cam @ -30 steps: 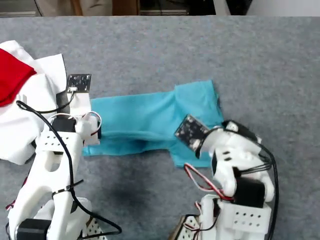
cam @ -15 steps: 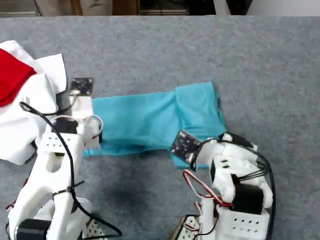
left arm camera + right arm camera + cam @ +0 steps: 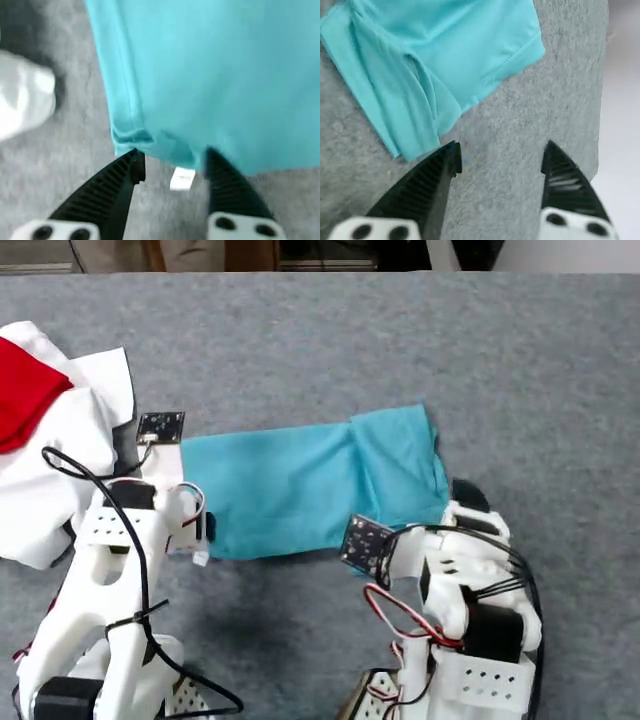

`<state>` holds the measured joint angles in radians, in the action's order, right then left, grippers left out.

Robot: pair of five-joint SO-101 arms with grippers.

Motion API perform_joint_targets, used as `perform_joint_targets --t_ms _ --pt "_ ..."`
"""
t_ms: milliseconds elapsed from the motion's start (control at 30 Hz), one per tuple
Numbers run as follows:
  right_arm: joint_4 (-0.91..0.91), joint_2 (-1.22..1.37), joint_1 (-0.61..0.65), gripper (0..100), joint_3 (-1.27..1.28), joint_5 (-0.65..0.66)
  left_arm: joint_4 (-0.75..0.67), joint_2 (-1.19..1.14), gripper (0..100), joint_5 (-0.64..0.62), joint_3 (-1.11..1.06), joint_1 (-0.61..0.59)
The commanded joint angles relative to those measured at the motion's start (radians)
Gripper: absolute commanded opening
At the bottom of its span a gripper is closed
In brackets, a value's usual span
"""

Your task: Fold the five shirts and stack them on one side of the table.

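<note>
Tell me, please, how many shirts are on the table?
3: a teal shirt lies flat centrally; a red shirt sits on a white shirt at the high view's left edge. More may be hidden there.

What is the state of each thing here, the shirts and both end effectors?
teal shirt: folded into a long strip, flat on the table.
white heap: unfolded, at the table's edge.
red shirt: crumpled, on the white heap.
left end effector: open, at the teal shirt's edge.
right end effector: open, holding nothing.

My left arm (image 3: 105,580) and right arm (image 3: 470,590) are white plastic, with black cables (image 3: 140,580), red wires (image 3: 392,602) and black ridged fingers (image 3: 114,186).
</note>
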<state>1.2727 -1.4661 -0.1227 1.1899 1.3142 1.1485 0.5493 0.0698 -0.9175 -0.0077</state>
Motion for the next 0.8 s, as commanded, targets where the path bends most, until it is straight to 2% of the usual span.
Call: perform_joint_targets --t_ms 0,67,133,200,300,400,467,533,767 --pt "0.005 -0.005 -0.051 22.7 -0.070 0.012 0.120 0.010 25 -0.012 0.120 -0.002" --pt "0.005 0.002 -0.053 19.2 -0.110 0.012 0.158 0.010 25 -0.011 0.184 -0.009" --pt "-0.002 0.004 -0.050 10.9 -0.145 0.008 0.184 0.010 25 -0.017 0.265 -0.040" --pt "-0.006 0.007 -0.039 0.0 -0.180 0.006 0.203 0.008 17 -0.052 0.370 -0.075" --pt "-0.034 0.051 0.001 1.9 -0.211 -0.017 0.170 -0.002 1 -0.124 0.494 -0.109" --pt "-0.149 0.180 0.050 0.7 -0.232 -0.092 0.080 -0.004 5 -0.209 0.491 -0.095" --pt "-0.233 0.315 0.071 0.5 -0.268 -0.147 -0.008 -0.028 4 -0.264 0.456 -0.081" --pt "-0.282 0.479 0.090 0.5 -0.344 -0.213 -0.066 -0.082 2 -0.269 0.434 -0.075" --pt "-0.287 1.066 0.125 0.5 -0.693 -0.367 -0.084 -0.386 2 -0.276 0.470 -0.075"
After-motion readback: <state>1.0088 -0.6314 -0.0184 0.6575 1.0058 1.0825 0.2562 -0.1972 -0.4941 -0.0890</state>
